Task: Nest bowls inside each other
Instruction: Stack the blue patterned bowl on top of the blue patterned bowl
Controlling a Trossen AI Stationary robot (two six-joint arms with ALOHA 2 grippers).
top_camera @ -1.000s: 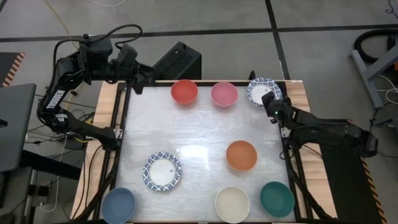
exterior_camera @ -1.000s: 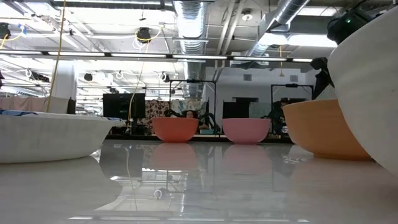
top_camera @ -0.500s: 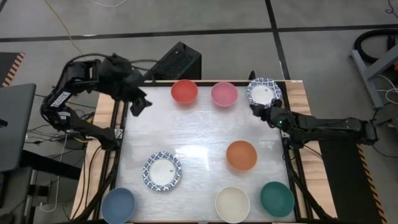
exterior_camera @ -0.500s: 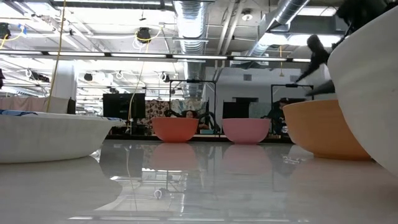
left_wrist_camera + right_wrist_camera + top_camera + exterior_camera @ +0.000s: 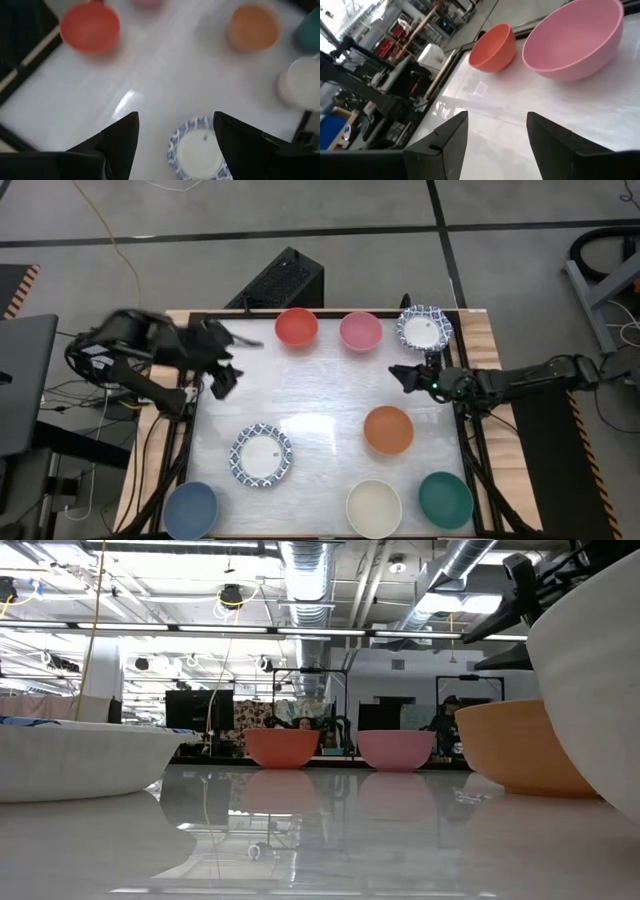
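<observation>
With fingers apart and empty, the right gripper (image 5: 403,374) at right of centre is not lined up with the pink bowl's (image 5: 360,331) rim.

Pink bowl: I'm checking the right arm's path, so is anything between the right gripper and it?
Nothing visible. The right gripper, open, hangs over bare table just in front of the pink bowl. The blue-rimmed bowl sits off to the side, and the orange bowl lies behind the gripper.
</observation>
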